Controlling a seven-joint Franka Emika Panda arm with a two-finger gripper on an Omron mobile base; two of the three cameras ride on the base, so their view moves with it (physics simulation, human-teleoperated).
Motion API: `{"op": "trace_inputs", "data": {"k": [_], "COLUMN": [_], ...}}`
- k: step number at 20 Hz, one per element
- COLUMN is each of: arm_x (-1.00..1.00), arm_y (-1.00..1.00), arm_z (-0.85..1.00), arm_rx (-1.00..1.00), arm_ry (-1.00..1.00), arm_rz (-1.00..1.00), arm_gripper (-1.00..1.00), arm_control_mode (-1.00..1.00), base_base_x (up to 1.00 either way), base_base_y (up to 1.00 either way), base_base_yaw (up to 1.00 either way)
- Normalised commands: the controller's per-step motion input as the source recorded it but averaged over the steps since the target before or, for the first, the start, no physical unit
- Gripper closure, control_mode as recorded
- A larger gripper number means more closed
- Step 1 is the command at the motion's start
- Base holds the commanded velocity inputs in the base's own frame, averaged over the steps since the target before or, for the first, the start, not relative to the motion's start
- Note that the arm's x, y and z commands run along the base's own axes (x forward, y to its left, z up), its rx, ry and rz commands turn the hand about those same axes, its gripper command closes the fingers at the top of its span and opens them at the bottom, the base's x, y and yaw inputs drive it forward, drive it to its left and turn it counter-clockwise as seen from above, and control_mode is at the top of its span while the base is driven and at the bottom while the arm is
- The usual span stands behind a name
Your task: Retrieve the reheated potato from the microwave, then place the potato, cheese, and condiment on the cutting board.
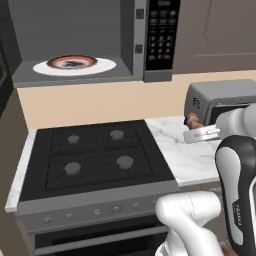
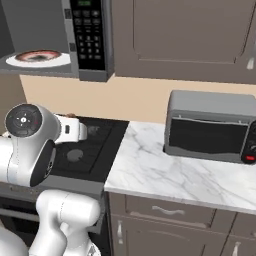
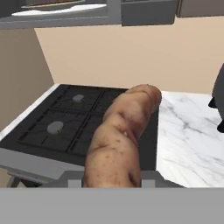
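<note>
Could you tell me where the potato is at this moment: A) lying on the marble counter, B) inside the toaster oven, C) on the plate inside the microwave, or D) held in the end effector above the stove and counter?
D: in the hand view the potato juts out from the end effector over the stove, while the plate in the open microwave holds no potato.

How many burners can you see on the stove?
4: back left, back right, front left, front right. None look hidden in the left base view.
</note>
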Motion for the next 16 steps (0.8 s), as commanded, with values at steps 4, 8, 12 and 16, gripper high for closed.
{"op": "trace_inputs", "data": {"k": [4,8,12,16], "arm_x": [0.0,0.0,0.0,0.0], "arm_y": [0.0,0.0,0.0,0.0], "arm_z": [0.0,0.0,0.0,0.0], "arm_rx": [0.0,0.0,0.0,0.0], "arm_ry": [0.0,0.0,0.0,0.0], "arm_rz": [0.0,0.0,0.0,0.0], "arm_gripper": [1.0,1.0,1.0,1.0], "arm_control_mode": [1.0,1.0,1.0,1.0], "base_base_x": [0.0,0.0,0.0,0.0], "base_base_y": [-0.73,-0.73,-0.73,-0.73], "base_base_yaw": [0.0,0.0,0.0,0.0]}}
